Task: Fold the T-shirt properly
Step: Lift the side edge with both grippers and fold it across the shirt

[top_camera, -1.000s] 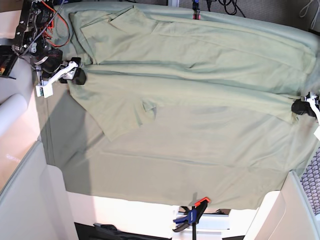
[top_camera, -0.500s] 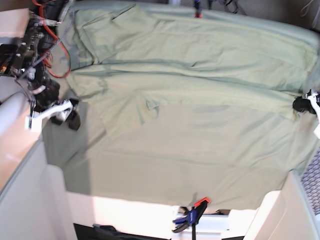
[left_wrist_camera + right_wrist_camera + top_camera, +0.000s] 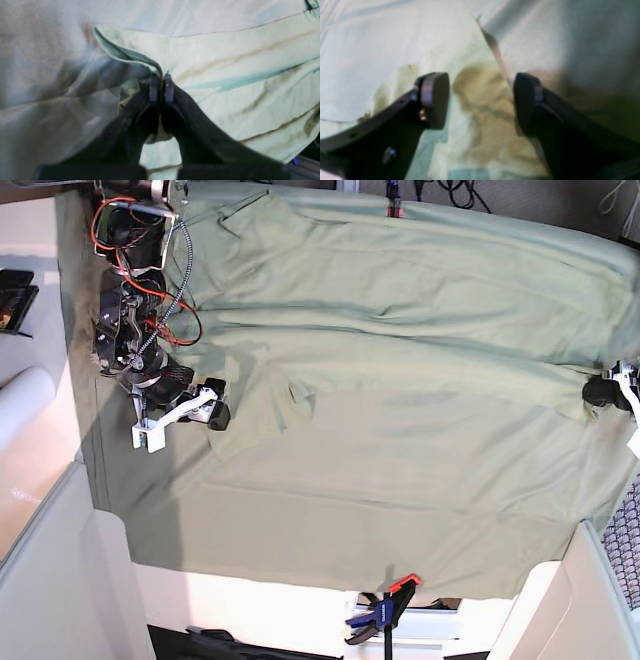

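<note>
Here the T-shirt (image 3: 400, 330) is seen spread wide over the table cloth (image 3: 380, 530), its wrinkled body taking up the far half of the table in the base view, with one short sleeve (image 3: 262, 415) ending in a slanted edge toward the near left. The right gripper (image 3: 205, 408) is found just beside that sleeve edge, low over the fabric; in the right wrist view (image 3: 481, 100) its jaws are held wide apart, with nothing between them, and the yellowish fabric and its thin edge (image 3: 492, 45) are seen below the gap, though contact with the cloth cannot be told through the blur. The left gripper (image 3: 600, 393) is placed at the opposite side of the table, on the shirt's edge near the right border of the base view. In the left wrist view (image 3: 161, 87) its jaws are pressed together on a pinched fold of the shirt, and a raised lip of fabric (image 3: 125, 53) is drawn up to the fingertips. A broad band of bare table cloth is left open in front of the shirt, running to the near hem, where a blue and orange clamp (image 3: 383, 610) is fixed. A white roll (image 3: 25, 400) is seen beyond the table's left edge.
</note>
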Action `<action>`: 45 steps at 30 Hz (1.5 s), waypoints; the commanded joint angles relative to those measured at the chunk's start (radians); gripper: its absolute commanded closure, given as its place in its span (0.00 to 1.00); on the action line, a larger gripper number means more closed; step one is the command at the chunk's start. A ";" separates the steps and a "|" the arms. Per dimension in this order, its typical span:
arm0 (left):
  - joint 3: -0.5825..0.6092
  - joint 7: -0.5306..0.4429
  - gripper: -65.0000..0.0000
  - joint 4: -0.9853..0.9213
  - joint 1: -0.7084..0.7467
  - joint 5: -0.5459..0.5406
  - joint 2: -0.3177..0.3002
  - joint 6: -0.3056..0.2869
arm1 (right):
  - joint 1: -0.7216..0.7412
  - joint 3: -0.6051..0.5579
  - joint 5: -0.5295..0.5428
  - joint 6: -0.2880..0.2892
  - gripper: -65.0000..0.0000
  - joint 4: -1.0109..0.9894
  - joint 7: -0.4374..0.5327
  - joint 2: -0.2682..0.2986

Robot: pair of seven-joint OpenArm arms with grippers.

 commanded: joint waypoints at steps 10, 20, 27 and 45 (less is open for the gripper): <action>-0.008 -0.018 1.00 0.011 -0.021 -0.019 -0.030 -0.009 | -0.010 -0.001 0.012 0.007 0.38 0.024 0.015 0.010; -0.008 -0.018 1.00 0.011 -0.021 -0.018 -0.030 -0.009 | -0.011 -0.001 0.012 0.007 1.00 0.024 0.021 0.006; -0.008 0.005 1.00 0.011 -0.021 -0.020 -0.037 -0.009 | -0.026 -0.001 0.105 0.008 1.00 0.076 -0.106 0.006; -0.008 0.263 1.00 0.076 0.002 -0.296 -0.189 -0.009 | -0.557 0.000 0.300 0.011 1.00 0.905 -0.273 0.054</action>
